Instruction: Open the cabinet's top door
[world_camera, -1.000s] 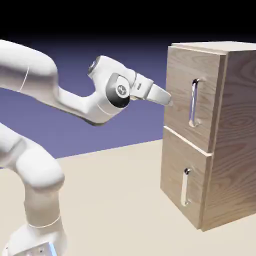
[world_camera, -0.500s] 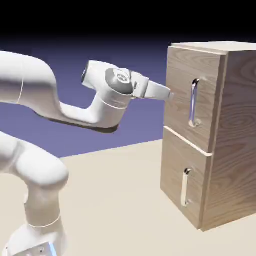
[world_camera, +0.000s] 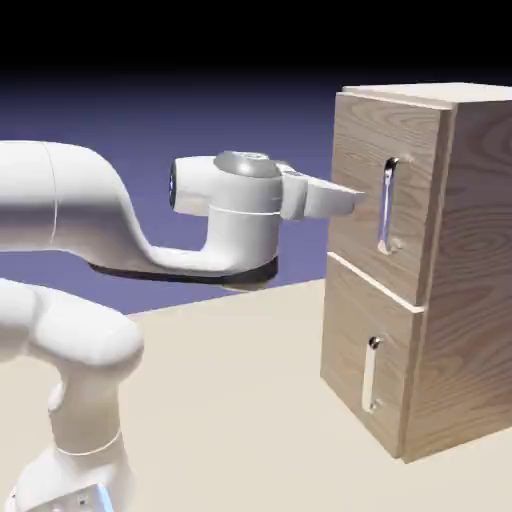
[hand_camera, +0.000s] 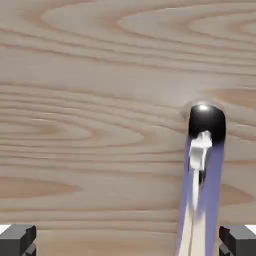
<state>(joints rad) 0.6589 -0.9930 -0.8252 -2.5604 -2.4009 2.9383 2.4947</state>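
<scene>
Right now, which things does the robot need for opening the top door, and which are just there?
Needed:
- the cabinet
- the top door
- the long silver handle
- the gripper, open

Just there:
- the lower door with its small handle
- the table

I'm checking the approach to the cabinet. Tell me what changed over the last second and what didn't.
The gripper moved toward the exterior view's right, from just short of the cabinet onto the face of the top door, close beside its handle, and the wrist rolled over. Nothing was grasped; the jaws stayed open. The top door stayed shut, and the cabinet did not move.
</scene>
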